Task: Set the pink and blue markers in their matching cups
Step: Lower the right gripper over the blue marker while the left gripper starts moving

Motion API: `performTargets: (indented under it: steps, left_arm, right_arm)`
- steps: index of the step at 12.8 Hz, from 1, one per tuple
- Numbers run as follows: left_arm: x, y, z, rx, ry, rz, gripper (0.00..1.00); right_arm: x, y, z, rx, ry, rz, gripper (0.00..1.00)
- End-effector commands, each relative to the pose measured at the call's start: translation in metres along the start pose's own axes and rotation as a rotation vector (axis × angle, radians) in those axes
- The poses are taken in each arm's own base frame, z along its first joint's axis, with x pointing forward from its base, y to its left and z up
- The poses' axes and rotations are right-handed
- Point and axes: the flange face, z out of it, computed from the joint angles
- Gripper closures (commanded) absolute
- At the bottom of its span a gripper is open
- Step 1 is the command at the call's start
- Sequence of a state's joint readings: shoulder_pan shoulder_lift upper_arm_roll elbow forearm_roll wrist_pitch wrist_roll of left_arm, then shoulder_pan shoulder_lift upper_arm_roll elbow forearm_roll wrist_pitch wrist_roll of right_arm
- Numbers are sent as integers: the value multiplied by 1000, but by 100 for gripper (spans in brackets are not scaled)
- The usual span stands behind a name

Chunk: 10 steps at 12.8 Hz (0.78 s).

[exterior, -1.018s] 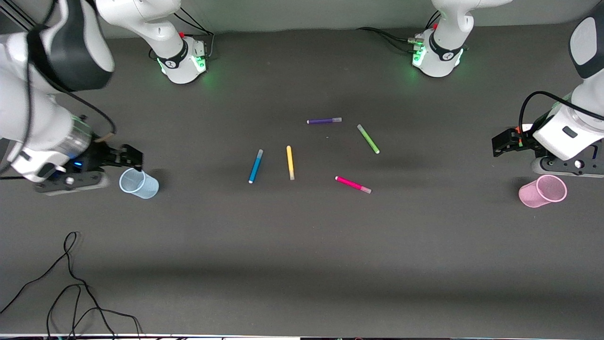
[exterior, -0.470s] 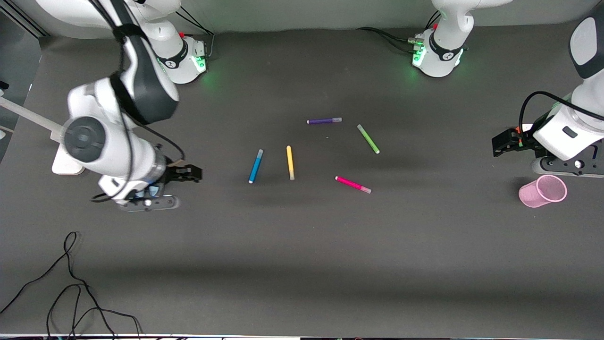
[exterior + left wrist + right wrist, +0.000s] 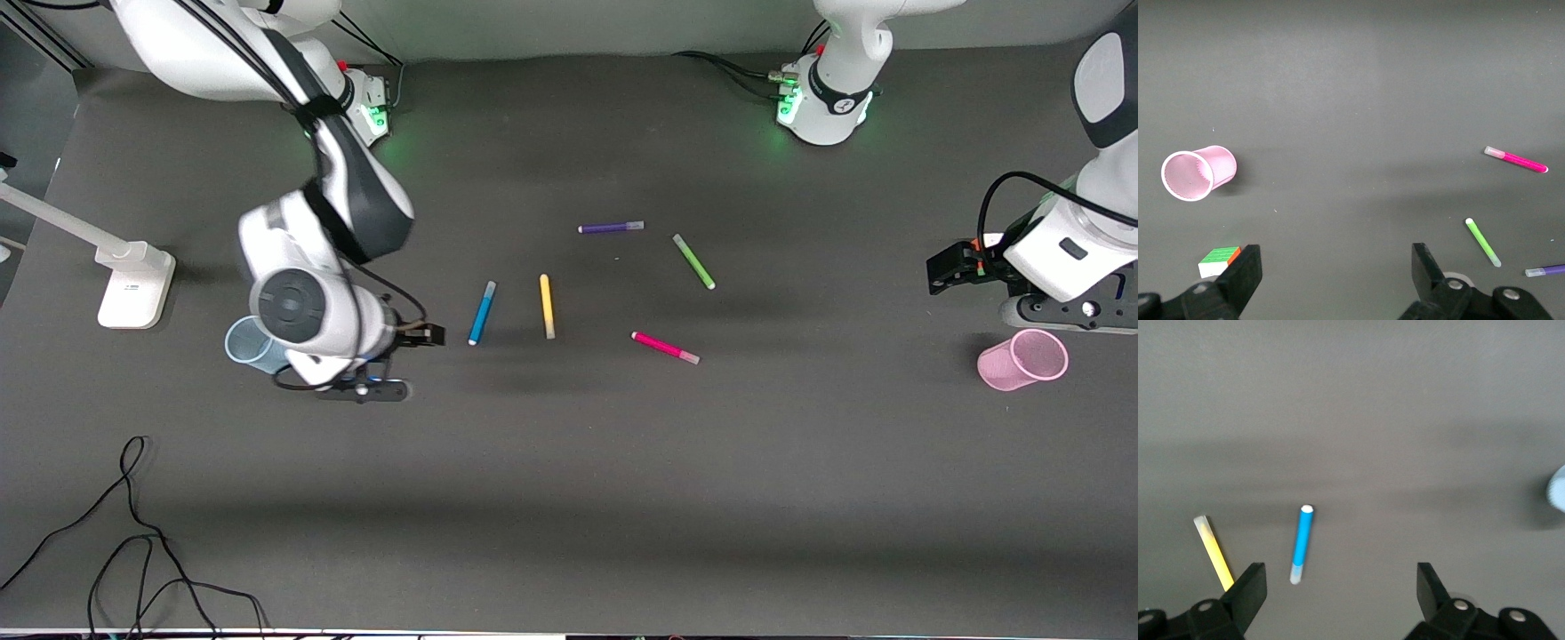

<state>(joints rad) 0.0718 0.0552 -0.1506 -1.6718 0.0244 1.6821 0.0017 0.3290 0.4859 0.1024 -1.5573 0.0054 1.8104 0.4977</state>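
The blue marker (image 3: pixel 482 312) lies flat near the table's middle, and it also shows in the right wrist view (image 3: pixel 1301 543). My right gripper (image 3: pixel 425 336) hangs open and empty over the table between that marker and the pale blue cup (image 3: pixel 240 341), which my right arm partly hides. The pink marker (image 3: pixel 665 348) lies nearer to the front camera than the other markers. The pink cup (image 3: pixel 1022 359) stands at the left arm's end of the table. My left gripper (image 3: pixel 944 268) waits open and empty over the table beside the pink cup (image 3: pixel 1197 175).
A yellow marker (image 3: pixel 546 306), a green marker (image 3: pixel 693 261) and a purple marker (image 3: pixel 611 228) lie among the task markers. A white stand (image 3: pixel 133 284) sits at the right arm's end. Black cables (image 3: pixel 133 533) trail near the front edge. A small coloured cube (image 3: pixel 1219 260) rests by the left gripper.
My right arm has swung from beside the blue cup toward the blue marker, its gripper still open. The left arm, markers and cups have not moved.
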Motion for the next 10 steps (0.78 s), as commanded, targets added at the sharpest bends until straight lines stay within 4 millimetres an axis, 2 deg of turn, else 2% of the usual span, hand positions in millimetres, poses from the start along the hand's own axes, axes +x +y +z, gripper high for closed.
performTargets:
  steps: [1,2,6,10]
  left_arm:
    - [-1,8,-3,-7,-9,1,0]
    - [-1,12,-3,-9,-10,-20,0]
    - [-3,69,4,-1,-26,-182,0]
    - [0,147,46,29,-81,-463,0]
  right_arm:
    - [7,-24,37,5,-16,66,0]
    - [10,-25,54,1,-28,82,0]
    - [4,-28,120,73,-80,130,0]
    - [-9,-34,161,61,-91,176,0]
